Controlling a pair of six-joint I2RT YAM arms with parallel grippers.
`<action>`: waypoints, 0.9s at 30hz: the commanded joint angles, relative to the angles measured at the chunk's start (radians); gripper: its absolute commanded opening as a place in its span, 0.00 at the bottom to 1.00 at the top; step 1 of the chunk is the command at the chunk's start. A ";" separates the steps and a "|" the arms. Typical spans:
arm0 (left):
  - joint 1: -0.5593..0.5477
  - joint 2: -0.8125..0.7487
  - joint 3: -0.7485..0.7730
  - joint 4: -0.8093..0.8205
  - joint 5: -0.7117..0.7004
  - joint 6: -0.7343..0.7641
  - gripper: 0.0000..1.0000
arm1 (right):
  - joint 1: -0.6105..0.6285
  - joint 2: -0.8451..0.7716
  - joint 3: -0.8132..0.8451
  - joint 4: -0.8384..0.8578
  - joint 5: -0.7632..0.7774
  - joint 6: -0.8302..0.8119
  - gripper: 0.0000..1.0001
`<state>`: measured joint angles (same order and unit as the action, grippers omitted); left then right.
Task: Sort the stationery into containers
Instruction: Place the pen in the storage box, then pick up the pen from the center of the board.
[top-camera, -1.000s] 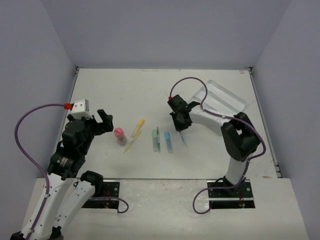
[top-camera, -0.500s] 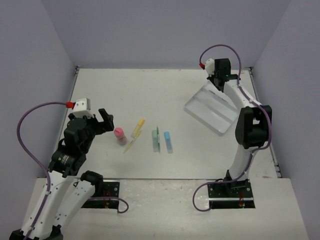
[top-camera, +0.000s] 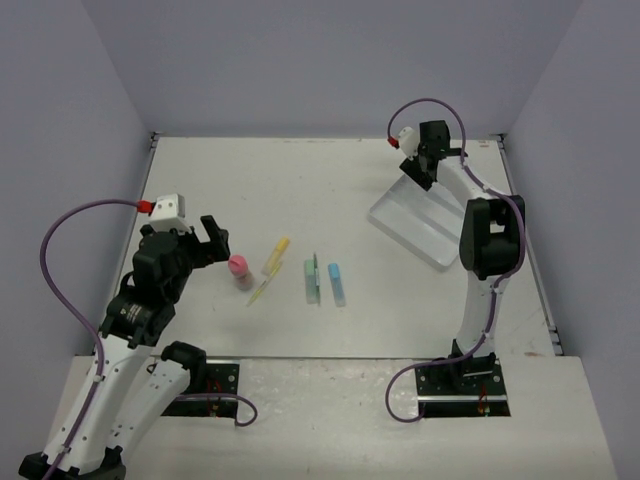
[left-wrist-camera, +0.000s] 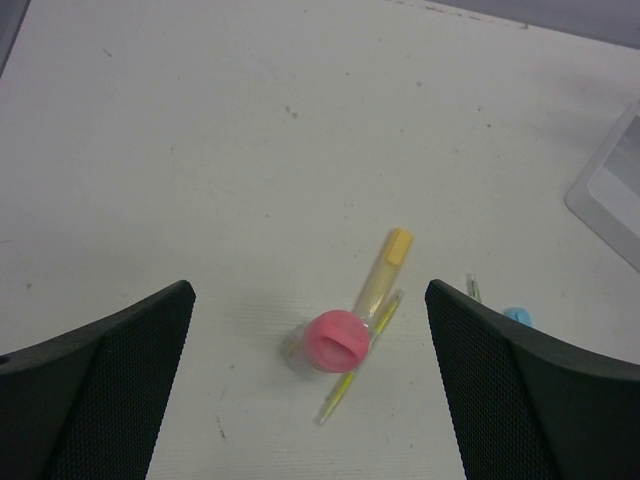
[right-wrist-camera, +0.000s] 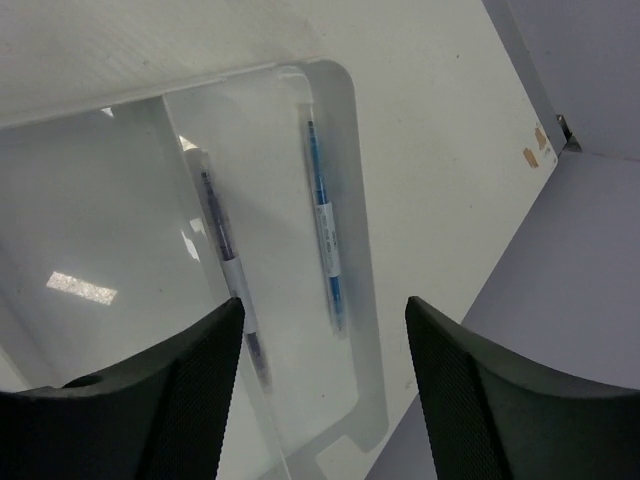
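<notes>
The clear tray lies at the back right, and my right gripper hangs open over its far end. In the right wrist view two slim pens, one dark and one blue, lie in the tray below the open, empty right gripper. My left gripper is open beside the pink cylinder, which sits between its fingers in the left wrist view. The yellow marker, yellow-green pen, green stick and light-blue stick lie mid-table.
A thin green pen lies against the green stick. Walls close the table on the left, back and right. The tray's corner shows at the right edge of the left wrist view.
The right arm swung from the table's middle to the tray at the back right, and its jaws opened. The slim pen near it earlier is gone from the table. The tray shifted slightly.
</notes>
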<state>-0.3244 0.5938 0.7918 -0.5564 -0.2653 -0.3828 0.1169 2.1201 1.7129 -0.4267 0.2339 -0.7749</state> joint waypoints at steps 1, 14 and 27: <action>-0.007 0.016 0.002 0.032 0.005 0.012 1.00 | -0.002 -0.096 0.016 -0.023 -0.073 0.066 0.85; -0.395 0.641 0.410 -0.188 -0.129 -0.018 0.99 | 0.226 -0.738 -0.380 0.145 -0.077 0.954 0.99; -0.609 0.853 0.233 -0.033 -0.083 -0.132 0.64 | 0.188 -0.960 -0.700 0.159 -0.405 1.155 0.81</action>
<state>-0.9406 1.4067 1.0427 -0.6548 -0.3697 -0.4757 0.3038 1.2074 1.0264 -0.2560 -0.0434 0.2817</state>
